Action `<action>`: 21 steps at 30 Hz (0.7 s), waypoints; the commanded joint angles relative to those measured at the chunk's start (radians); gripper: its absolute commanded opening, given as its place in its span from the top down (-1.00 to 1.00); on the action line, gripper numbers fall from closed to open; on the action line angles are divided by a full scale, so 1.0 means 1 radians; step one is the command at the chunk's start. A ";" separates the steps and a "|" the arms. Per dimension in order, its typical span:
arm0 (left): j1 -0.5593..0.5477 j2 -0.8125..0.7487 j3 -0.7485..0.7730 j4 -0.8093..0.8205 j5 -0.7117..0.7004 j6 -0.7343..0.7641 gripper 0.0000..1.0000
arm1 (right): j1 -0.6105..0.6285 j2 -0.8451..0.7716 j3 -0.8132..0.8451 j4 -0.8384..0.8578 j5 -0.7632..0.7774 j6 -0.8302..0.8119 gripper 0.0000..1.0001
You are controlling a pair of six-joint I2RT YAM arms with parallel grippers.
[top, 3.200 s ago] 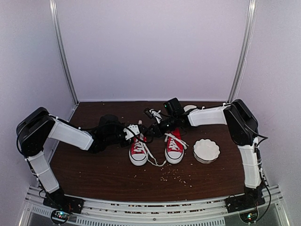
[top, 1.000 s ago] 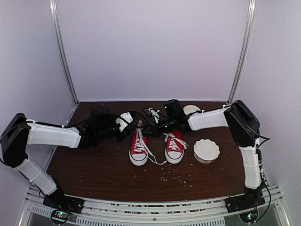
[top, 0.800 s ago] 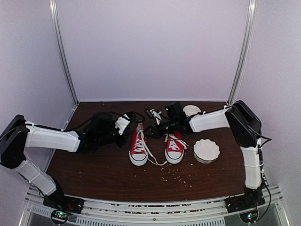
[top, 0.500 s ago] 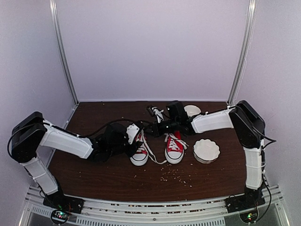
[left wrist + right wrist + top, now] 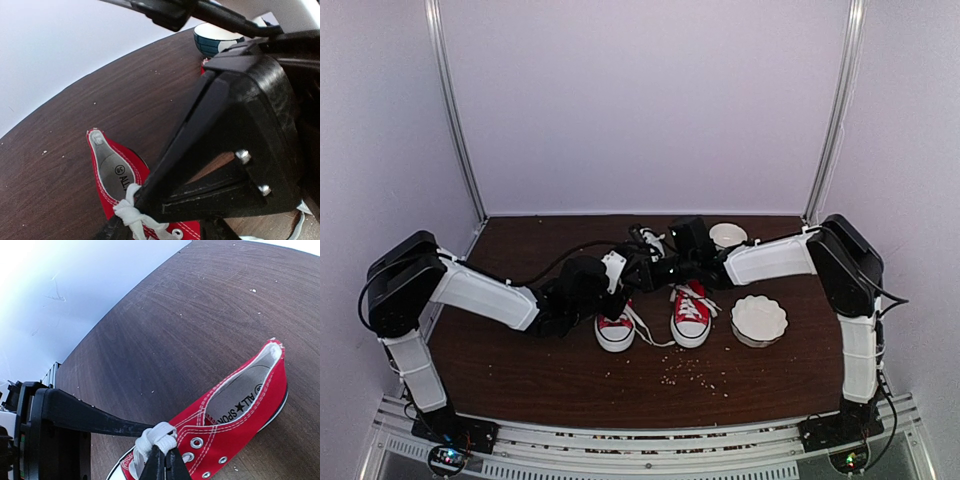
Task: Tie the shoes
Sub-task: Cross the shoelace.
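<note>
Sneakers (image 5: 691, 315), red canvas, pair: side by side on brown table (image 5: 520, 370), white toes toward the arm bases; scalloped white dish (image 5: 759, 318) beside them. Left wrist view: left gripper (image 5: 129, 220) at the bunched white lace (image 5: 131, 212) of one sneaker; whether it grips cannot be told. Right wrist view: right gripper (image 5: 162, 462) pinched closed on that lace loop, above the eyelets.

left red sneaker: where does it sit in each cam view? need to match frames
Top external: left shoe at centre, left of the right shoe, heel end covered.
Left wrist: shoe lower left, heel pointing away.
Right wrist: shoe lower right, heel at right.
Shared landmark: white lace bunch at the tongue, in both wrist views; covered in the top view.
</note>
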State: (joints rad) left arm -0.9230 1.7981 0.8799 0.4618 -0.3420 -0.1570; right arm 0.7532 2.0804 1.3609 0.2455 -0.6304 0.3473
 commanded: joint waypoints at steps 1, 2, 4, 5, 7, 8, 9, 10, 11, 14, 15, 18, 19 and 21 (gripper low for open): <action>-0.004 0.007 0.028 0.006 -0.020 -0.010 0.10 | 0.003 -0.048 0.003 0.016 0.009 0.004 1.00; -0.003 -0.001 0.017 0.006 -0.018 -0.017 0.11 | 0.004 -0.050 0.003 0.014 0.009 0.000 1.00; -0.004 -0.022 -0.009 0.007 -0.015 -0.028 0.11 | 0.004 -0.052 0.005 0.009 0.012 -0.006 1.00; -0.004 -0.033 -0.022 0.005 -0.015 -0.032 0.11 | 0.003 -0.052 0.007 0.007 0.011 -0.007 1.00; -0.004 -0.057 -0.046 -0.003 -0.017 -0.038 0.11 | 0.002 -0.051 0.012 0.003 0.008 -0.008 1.00; -0.004 -0.069 -0.058 -0.007 -0.020 -0.039 0.11 | 0.002 -0.050 0.014 0.003 0.008 -0.009 1.00; -0.004 -0.081 -0.069 -0.010 -0.021 -0.041 0.11 | 0.003 -0.050 0.015 0.002 0.006 -0.010 1.00; -0.004 -0.091 -0.080 -0.014 -0.020 -0.041 0.10 | 0.002 -0.050 0.018 -0.001 0.007 -0.011 1.00; -0.004 -0.102 -0.089 -0.021 -0.020 -0.042 0.10 | 0.002 -0.049 0.018 -0.003 0.008 -0.012 1.00; -0.004 -0.120 -0.113 -0.034 -0.025 -0.043 0.09 | 0.001 -0.048 0.019 -0.005 0.006 -0.013 1.00; -0.004 -0.123 -0.115 -0.040 -0.031 -0.042 0.09 | 0.000 -0.048 0.020 -0.005 0.006 -0.012 1.00; -0.004 -0.148 -0.133 -0.040 -0.022 -0.046 0.09 | -0.001 -0.049 0.020 -0.009 0.008 -0.016 1.00; -0.004 -0.157 -0.145 -0.029 -0.014 -0.047 0.08 | -0.002 -0.050 0.020 -0.010 0.008 -0.016 1.00; -0.004 -0.166 -0.163 -0.023 -0.018 -0.045 0.08 | -0.003 -0.052 0.021 -0.012 0.008 -0.017 1.00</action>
State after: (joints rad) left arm -0.9230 1.6730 0.7498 0.4107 -0.3565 -0.1902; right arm 0.7525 2.0796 1.3624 0.2344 -0.6292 0.3431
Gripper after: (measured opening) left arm 0.458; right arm 0.004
